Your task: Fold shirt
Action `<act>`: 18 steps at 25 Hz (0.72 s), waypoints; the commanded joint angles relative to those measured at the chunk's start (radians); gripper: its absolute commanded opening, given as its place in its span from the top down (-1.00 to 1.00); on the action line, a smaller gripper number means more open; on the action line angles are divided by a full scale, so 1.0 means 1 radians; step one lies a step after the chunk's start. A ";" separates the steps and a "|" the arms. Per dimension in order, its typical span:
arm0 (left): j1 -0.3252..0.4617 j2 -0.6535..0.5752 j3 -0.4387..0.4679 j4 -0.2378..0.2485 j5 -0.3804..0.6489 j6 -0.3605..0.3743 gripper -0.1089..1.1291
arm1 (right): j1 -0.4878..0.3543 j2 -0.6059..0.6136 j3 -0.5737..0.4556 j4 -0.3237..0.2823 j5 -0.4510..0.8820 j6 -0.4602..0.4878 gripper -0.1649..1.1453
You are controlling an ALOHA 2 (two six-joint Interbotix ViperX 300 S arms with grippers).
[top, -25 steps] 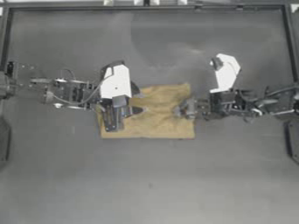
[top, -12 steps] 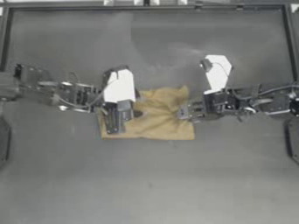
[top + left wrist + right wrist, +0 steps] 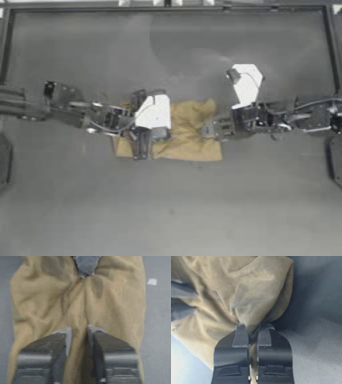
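The tan shirt (image 3: 187, 135) lies crumpled in the middle of the table. My left gripper (image 3: 141, 146) points to the right over the shirt's left part. In the left wrist view this gripper (image 3: 79, 331) is partly open around a raised fold of the shirt (image 3: 100, 301). My right gripper (image 3: 211, 130) reaches in from the right to the shirt's right edge. In the right wrist view that gripper (image 3: 251, 328) pinches a gathered bunch of the shirt (image 3: 237, 288). The cloth between the two grippers is wrinkled.
The dark table (image 3: 174, 210) runs around the shirt, with a raised frame (image 3: 167, 7) along the far edge. A small white speck (image 3: 152, 281) lies on the table beside the cloth.
The left arm has shifted right and toward the near edge over the shirt. The right gripper edged slightly left. The cloth between them looks more bunched.
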 commanded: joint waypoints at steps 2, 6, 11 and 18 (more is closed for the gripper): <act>0.002 0.006 -0.021 0.005 -0.003 0.000 -0.15 | 0.017 -0.038 -0.015 -0.003 0.008 -0.009 0.69; 0.002 0.023 -0.029 0.003 -0.006 -0.002 -0.15 | 0.021 -0.100 -0.054 -0.031 0.100 -0.008 0.69; 0.000 0.046 -0.054 0.002 -0.012 -0.002 -0.15 | 0.026 -0.172 -0.114 -0.064 0.265 -0.009 0.69; -0.018 0.092 -0.114 0.000 -0.012 -0.003 -0.15 | -0.006 -0.215 -0.137 -0.086 0.281 -0.009 0.68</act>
